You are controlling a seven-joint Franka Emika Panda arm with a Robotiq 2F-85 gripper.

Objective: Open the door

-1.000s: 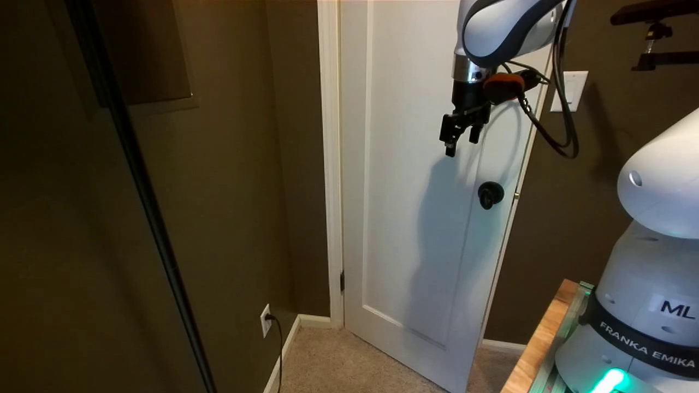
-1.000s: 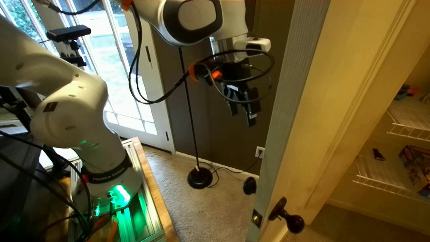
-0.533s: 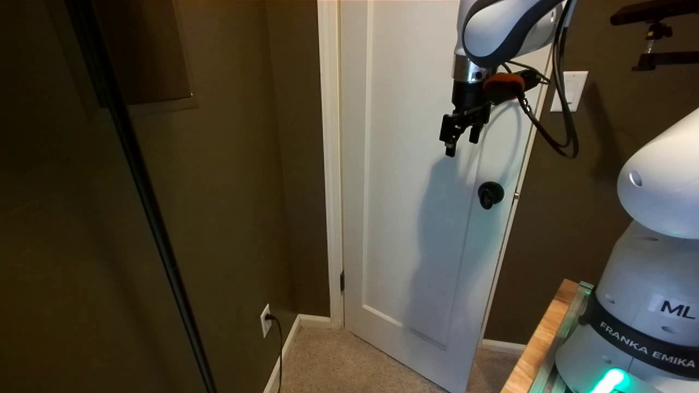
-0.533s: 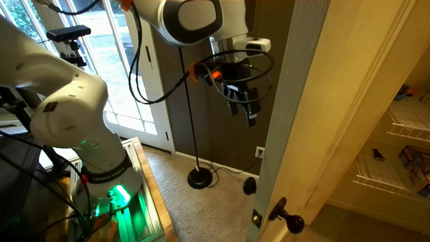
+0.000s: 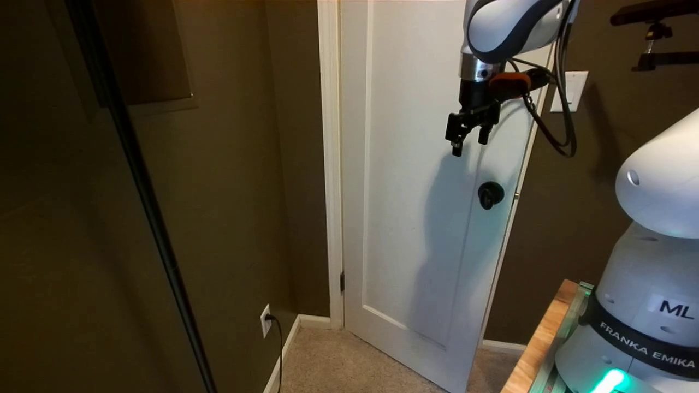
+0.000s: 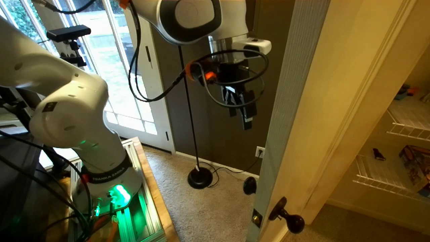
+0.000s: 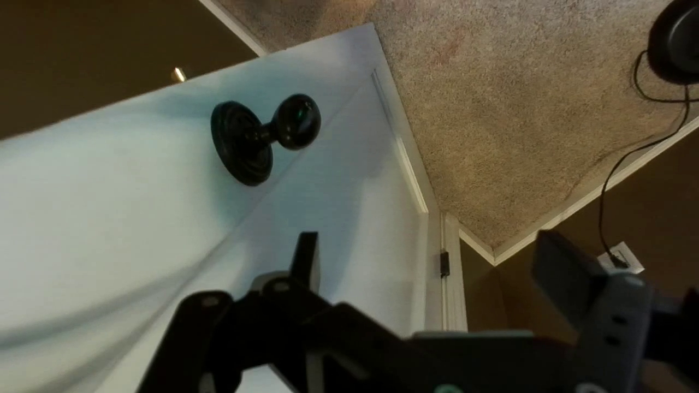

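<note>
Beside the door, above its knob, the gripper hangs, jaws parted; wire shelves appear only in an exterior view.

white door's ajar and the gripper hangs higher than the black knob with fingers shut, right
The fingers aren't shut: the wrist view shows them spread apart, the gripper open. The white door is ajar, and the gripper hangs higher than the black knob.

The black band around the robot arm bears the words "FRANKA EMIKA", in both exterior views; above it, in an exterior view, the arm itself carries the letters "ML".
</note>
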